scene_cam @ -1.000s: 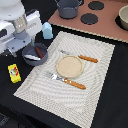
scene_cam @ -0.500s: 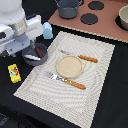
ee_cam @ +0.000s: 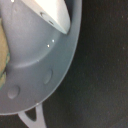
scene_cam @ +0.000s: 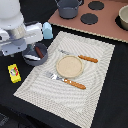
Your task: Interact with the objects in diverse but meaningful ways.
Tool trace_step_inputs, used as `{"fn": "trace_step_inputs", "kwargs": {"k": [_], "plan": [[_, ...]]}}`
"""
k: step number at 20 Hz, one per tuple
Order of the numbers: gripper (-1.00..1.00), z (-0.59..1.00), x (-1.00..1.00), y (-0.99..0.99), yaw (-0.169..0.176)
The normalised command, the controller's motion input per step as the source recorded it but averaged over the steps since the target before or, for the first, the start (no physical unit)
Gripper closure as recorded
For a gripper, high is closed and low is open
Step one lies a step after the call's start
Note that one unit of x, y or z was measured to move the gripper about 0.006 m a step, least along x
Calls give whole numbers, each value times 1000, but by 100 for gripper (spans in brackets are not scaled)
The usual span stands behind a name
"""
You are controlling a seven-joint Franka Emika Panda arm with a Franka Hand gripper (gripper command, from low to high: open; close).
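The grey frying pan (scene_cam: 42, 59) sits on the black table at the exterior view's left, by the mat's corner. In it lie the brown sausage (scene_cam: 38, 51) and the white-and-blue fish (scene_cam: 31, 58). My gripper (scene_cam: 28, 51) hangs low over the pan's far-left side; its fingertips show below the white hand. The wrist view is filled by the pan's grey inside (ee_cam: 45, 60), with the white fish (ee_cam: 52, 15) at one edge and the pan's handle loop (ee_cam: 30, 117). The yellow packet (scene_cam: 14, 73) lies beside the pan. The pale blue carton (scene_cam: 47, 30) stands behind it.
A striped placemat (scene_cam: 95, 75) holds the round wooden plate (scene_cam: 69, 66), an orange-handled fork (scene_cam: 66, 80) and knife (scene_cam: 81, 57). Behind is a toy stove (scene_cam: 100, 27) with black burners, a grey pot (scene_cam: 67, 7) and another pot (scene_cam: 123, 17).
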Motion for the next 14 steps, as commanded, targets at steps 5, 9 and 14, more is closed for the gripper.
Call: {"fn": "trace_step_inputs", "kwargs": {"k": [5, 9, 14], "plan": [[-100, -308, -587, 197, 1], [-100, -369, -299, 46, -1], [-100, -287, 5, -5, -10]]}}
